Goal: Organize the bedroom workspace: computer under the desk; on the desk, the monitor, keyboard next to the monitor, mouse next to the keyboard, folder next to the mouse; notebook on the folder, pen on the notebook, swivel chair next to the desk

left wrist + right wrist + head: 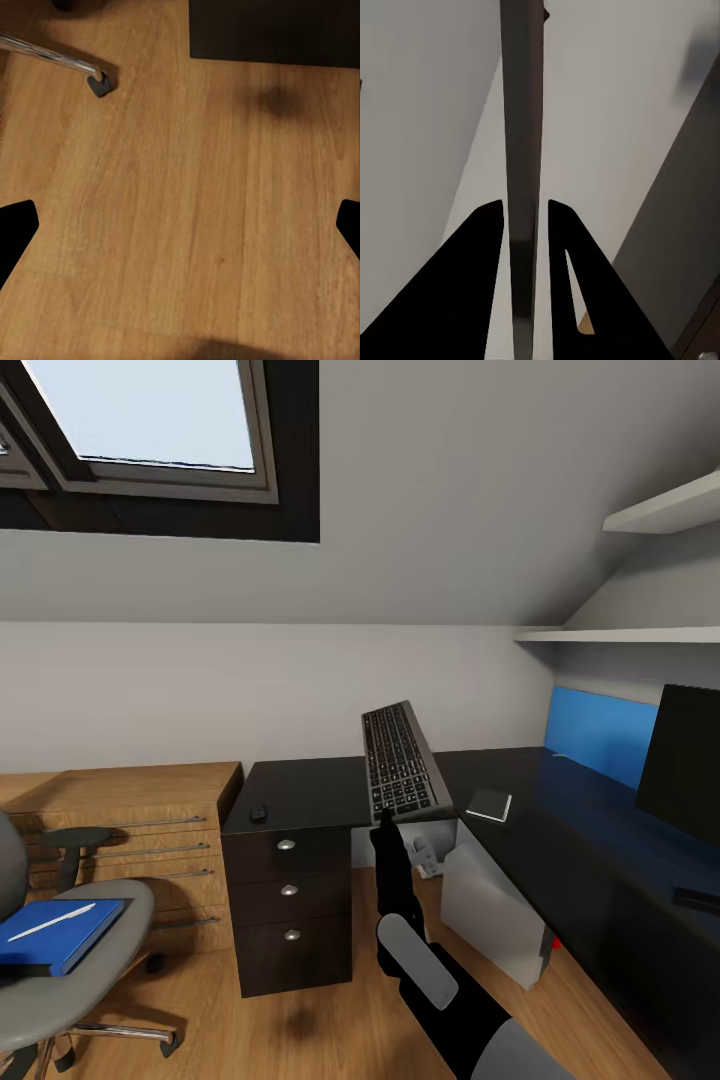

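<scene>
Attic bedroom, black counter (310,790) by the wall. Right tool (385,818) clamped on keyboard (402,760), raised edge-on above the counter. Left tool (180,225) spread wide, empty, over wooden floor (180,187). Mouse (258,813) on counter.

desk (300,792) | on top: mouse (258,813), notebook (489,805), monitor (678,765) (R end)

The head view looks forward and down from above at the desk (300,790), the left wrist view faces straight down close over the floor (187,225), and the right wrist view looks up along the keyboard (521,150) edge-on.
</scene>
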Robot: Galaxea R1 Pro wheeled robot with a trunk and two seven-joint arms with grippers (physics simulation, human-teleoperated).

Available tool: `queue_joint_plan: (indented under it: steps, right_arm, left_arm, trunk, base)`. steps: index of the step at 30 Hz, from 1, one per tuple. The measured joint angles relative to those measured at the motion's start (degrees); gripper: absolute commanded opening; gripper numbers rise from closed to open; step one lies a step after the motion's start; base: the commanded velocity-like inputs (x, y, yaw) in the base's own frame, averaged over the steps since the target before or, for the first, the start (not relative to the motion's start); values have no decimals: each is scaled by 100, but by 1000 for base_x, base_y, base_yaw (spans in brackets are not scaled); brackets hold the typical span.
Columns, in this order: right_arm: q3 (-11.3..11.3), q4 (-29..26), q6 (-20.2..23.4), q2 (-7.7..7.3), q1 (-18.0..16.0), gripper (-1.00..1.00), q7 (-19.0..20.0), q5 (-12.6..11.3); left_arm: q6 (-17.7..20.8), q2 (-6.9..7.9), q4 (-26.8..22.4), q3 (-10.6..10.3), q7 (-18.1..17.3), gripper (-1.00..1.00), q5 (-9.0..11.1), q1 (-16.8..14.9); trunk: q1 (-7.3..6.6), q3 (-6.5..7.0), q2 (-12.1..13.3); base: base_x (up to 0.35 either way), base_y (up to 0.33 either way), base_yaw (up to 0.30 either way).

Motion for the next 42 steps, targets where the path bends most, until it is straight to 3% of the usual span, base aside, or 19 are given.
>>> queue_joint_plan:
  steps: [14, 24, 26, 27, 29, 32, 39, 42]
  right_arm:
    - [0, 2, 25, -1, 0, -100, -5, -1]
    - [-32, -4, 37, -48, 8, -100, -49, -32]
    - [-81, -5, 282, -140, 10, -100, -58, -512]
    - [-91, -9, 366, -151, 9, -100, -52, -544]
    - [-145, -8, 743, -211, 10, -100, -37, -870]
    - [-304, -22, 1115, -322, 9, -100, -27, -1060]
    - [-722, -47, 1589, -401, 8, -100, -11, -1131]
    - [-931, -55, 1799, -405, 8, -100, -7, -1144]
  left_arm:
    - [-2, 2, 1, 7, 0, 100, 0, 2]
    - [-2, 1, 1, 161, -9, 100, -9, -1]
    - [-5, 2, 3, 165, -9, 100, -9, -2]
    - [-5, 2, 4, 165, -9, 100, -9, -2]
    - [-7, 2, 4, 165, -9, 100, -9, -2]
    - [-8, 0, 3, 166, -9, 100, -9, 1]
    - [-74, 2, 4, 166, -14, 100, -9, -1]
    - [-376, 2, 7, 164, -10, 100, 3, 0]
  trunk:
    - [0, 0, 0]
    - [0, 0, 0]
    - [0, -1, 0]
    - [0, 0, 0]
    - [0, 0, 0]
    - [0, 0, 0]
    - [0, 0, 0]
    - [0, 0, 0]
  base:
    - [0, 0, 0]
    - [0, 0, 0]
    - [0, 0, 0]
    - [0, 0, 0]
    - [0, 0, 0]
    - [0, 0, 0]
    - [0, 0, 0]
    - [0, 0, 0]
